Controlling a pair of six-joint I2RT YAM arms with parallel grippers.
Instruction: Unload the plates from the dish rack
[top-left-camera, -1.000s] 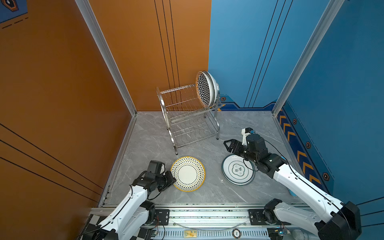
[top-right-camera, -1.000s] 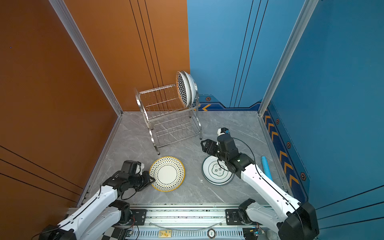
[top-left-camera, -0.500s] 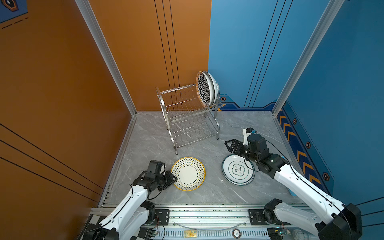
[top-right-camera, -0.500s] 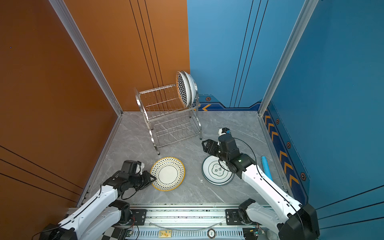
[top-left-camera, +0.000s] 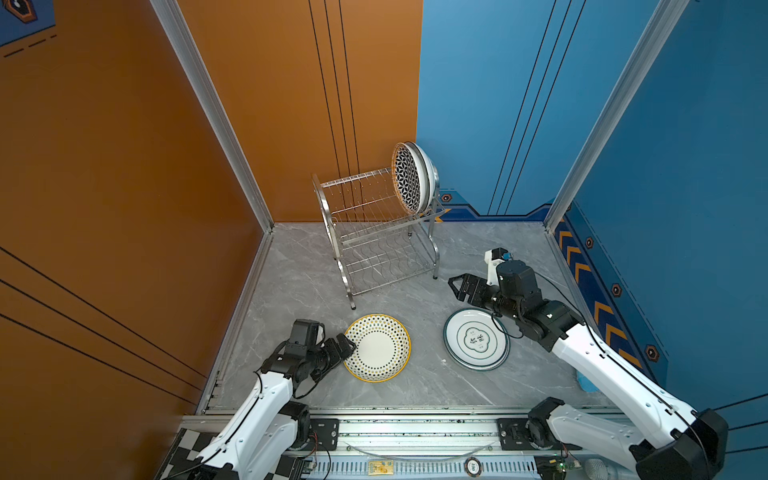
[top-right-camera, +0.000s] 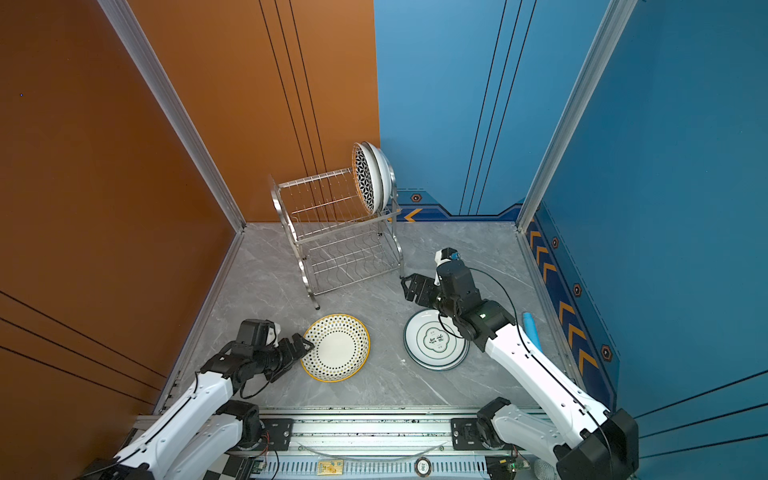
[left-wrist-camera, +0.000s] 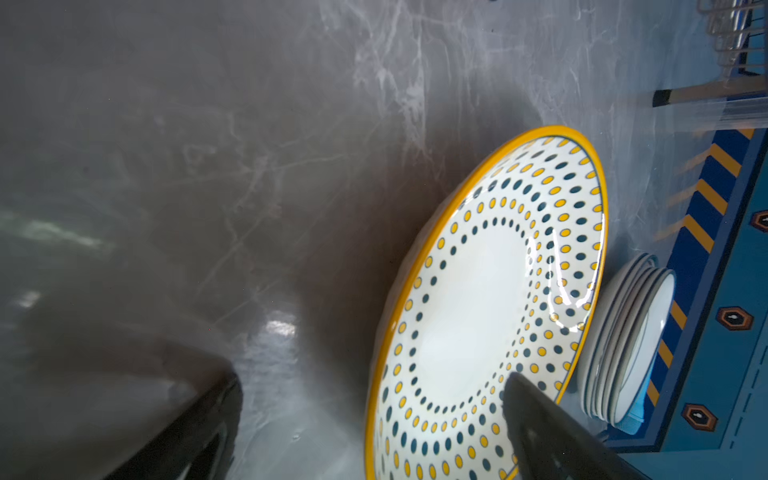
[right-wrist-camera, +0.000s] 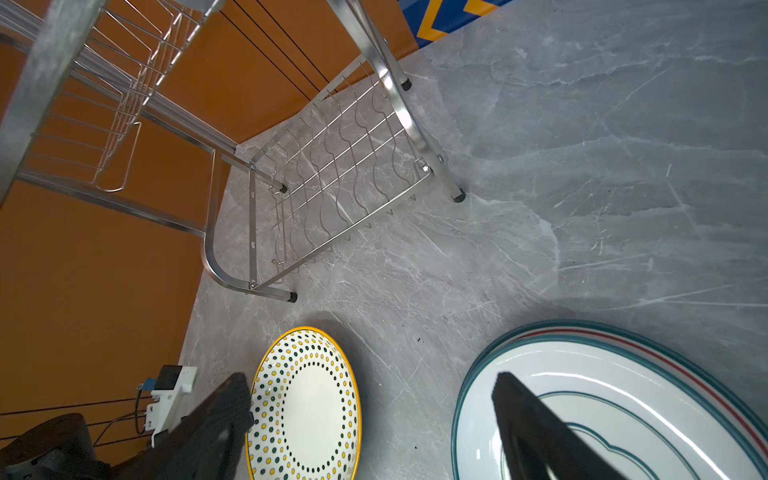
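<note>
Nearest the arms' base rail, a round white ceramic plate ringed with black and yellow dots and a yellow rim (top-left-camera: 380, 349) (top-right-camera: 338, 349) lies flat on the grey marble tabletop (top-left-camera: 291, 291). The left gripper (top-left-camera: 347, 347) (top-right-camera: 305, 347) sits low at this plate's near-left edge. In the left wrist view its black fingers (left-wrist-camera: 540, 419) are spread wide: one hangs over the dotted rim and the other stands well clear of it over bare table, so the left gripper (left-wrist-camera: 372, 376) grips nothing.

Beside the dotted plate, to the right and apart from it, rests a short stack of white plates with teal rims and a clover outline on top (top-left-camera: 476, 340) (top-right-camera: 434, 343) (right-wrist-camera: 623, 374). The right gripper (top-left-camera: 459, 286) (top-right-camera: 409, 286) hovers beyond the stack's far edge, its jaws wide apart and empty in the right wrist view (right-wrist-camera: 370, 377). A light blue cylinder (top-right-camera: 532, 330) lies by the right wall.

Farther back stands the shiny two-tier stainless-steel wire dish rack (top-left-camera: 338, 257) (top-right-camera: 305, 282) on four short legs. Its lower tier is bare. At the right end of its upper tier a few plates stand on edge, pressed together: a black-and-white geometric patterned plate (top-left-camera: 407, 178) (top-right-camera: 362, 178) in front and plain white ones (top-left-camera: 428, 176) behind.
</note>
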